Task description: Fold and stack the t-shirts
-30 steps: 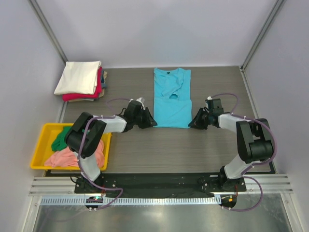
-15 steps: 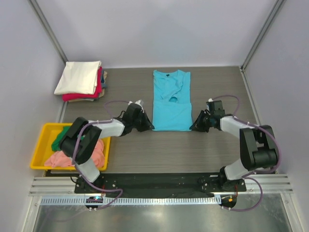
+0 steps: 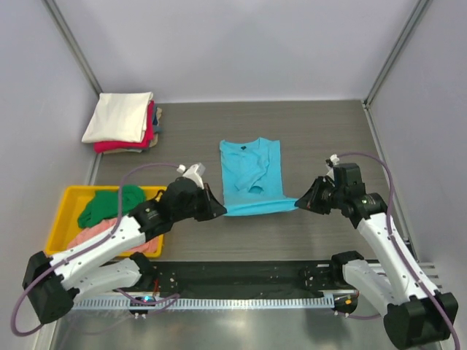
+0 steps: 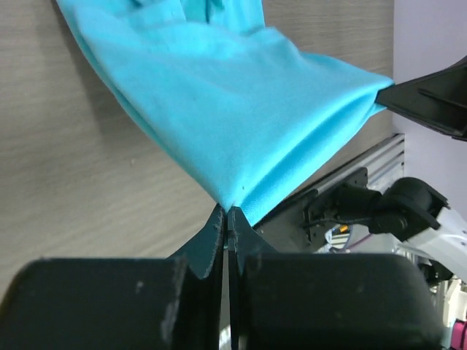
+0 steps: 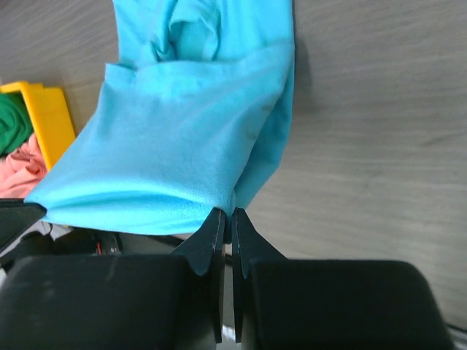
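Observation:
The turquoise-blue t-shirt (image 3: 249, 175) lies in the middle of the table, its near edge lifted and stretched between both grippers. My left gripper (image 3: 220, 211) is shut on its near left corner, seen in the left wrist view (image 4: 228, 210) under the cloth (image 4: 241, 102). My right gripper (image 3: 300, 204) is shut on the near right corner, seen in the right wrist view (image 5: 226, 215) with the shirt (image 5: 182, 146) above it. A folded stack with a cream-white shirt (image 3: 118, 115) over a red one (image 3: 120, 144) sits at the back left.
A yellow tray (image 3: 62, 197) at the near left holds a green shirt (image 3: 109, 204) and a salmon-pink shirt (image 3: 95, 237). Grey walls close the back and sides. A metal rail (image 3: 233, 277) runs along the near edge.
Both grippers have pulled toward the near edge with the shirt's corners, dragging the turquoise shirt nearer and lifting its near edge. Both arms have drawn back.

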Motion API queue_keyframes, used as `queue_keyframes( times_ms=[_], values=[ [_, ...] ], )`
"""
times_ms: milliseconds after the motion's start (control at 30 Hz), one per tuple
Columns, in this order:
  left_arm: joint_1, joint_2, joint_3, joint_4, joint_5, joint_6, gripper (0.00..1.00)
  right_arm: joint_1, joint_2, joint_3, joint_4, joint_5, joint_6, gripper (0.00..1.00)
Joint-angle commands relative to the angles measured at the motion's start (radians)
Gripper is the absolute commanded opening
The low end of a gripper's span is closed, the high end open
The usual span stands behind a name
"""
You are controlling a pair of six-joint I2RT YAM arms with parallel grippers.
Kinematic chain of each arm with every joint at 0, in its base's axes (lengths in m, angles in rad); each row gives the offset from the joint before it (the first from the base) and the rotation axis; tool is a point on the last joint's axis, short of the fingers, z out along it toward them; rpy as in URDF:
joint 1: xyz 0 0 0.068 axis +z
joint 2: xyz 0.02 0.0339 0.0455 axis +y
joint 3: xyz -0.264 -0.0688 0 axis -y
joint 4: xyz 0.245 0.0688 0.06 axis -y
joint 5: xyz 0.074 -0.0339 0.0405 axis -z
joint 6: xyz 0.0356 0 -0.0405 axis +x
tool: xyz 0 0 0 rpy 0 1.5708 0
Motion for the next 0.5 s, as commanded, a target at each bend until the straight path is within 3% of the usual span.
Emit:
queue_keyframes(
  times_ms=[0,100,233,467],
  values=[
    [-0.010,-0.113,0.042,-0.254,-0.090,-0.064,0.00,0.011,-0.079,0.068,-0.187,0.034,0.010,0.01],
    [-0.010,-0.151,0.094,-0.340,-0.155,-0.051,0.00,0.011,-0.081,0.112,-0.214,0.038,0.004,0.01],
    [-0.010,-0.090,0.217,-0.438,-0.272,0.040,0.00,0.011,0.032,0.230,-0.209,0.081,-0.039,0.01],
    [0.033,0.059,0.347,-0.426,-0.312,0.118,0.00,0.011,0.267,0.402,-0.160,0.093,-0.103,0.01]
  ],
)
